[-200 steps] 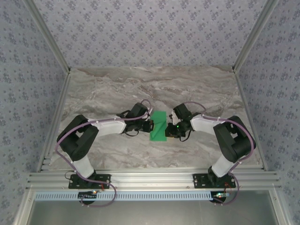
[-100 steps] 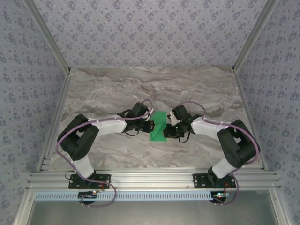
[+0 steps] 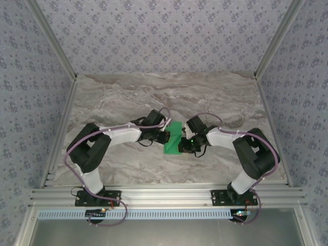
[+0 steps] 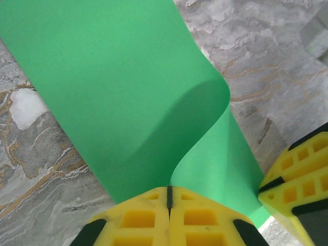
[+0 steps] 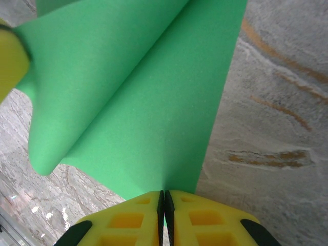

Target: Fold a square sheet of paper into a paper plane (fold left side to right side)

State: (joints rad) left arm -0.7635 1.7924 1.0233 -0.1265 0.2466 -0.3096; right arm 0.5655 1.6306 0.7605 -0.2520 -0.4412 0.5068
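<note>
Top external: the square sheet of paper sits mid-table on the marble-patterned table, directly between the two wrists. Both arms reach inward toward it. The left gripper meets the sheet's left edge and the right gripper its right edge. The sheet does not lie flat; its far part looks raised and bowed.

Left wrist: the left gripper has its yellow pads pressed together, with only a thin dark seam between them. The green paper runs straight into that seam, so it is pinched on the sheet's edge. From there the paper rises and curls over in a soft, uncreased bend. A yellow fingertip of the right gripper touches the paper at lower right.

Right wrist: the right gripper has its pads slightly apart, at the paper. One layer arches above another. The sheet's straight right edge lies against bare marble.
</note>
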